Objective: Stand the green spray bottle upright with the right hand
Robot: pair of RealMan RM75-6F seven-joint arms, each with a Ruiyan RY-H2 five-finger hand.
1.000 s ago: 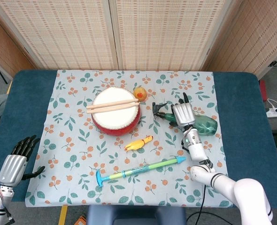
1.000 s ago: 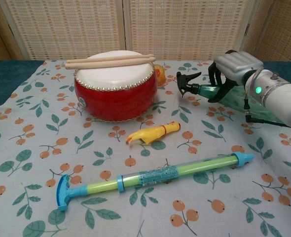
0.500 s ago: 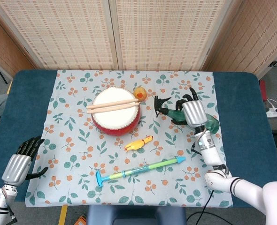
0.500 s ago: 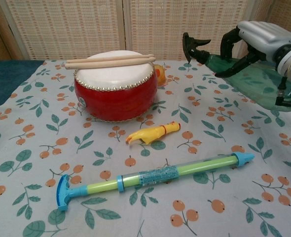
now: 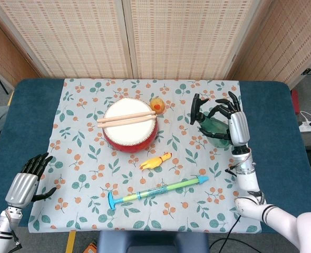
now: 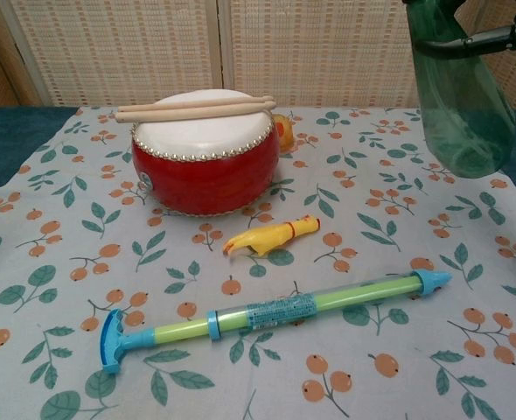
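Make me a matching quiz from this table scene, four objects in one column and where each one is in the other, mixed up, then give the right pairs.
Things:
1. green spray bottle
2. drumsticks
3. rubber chicken
4. water squirter

Places:
A. lying across the top of the red drum
B. nearest the front edge of the cloth, lying lengthwise
C. held off the table by the right hand
D. on the cloth between the drum and the long tube

Pairs: 1-C, 2-A, 3-D, 4-B
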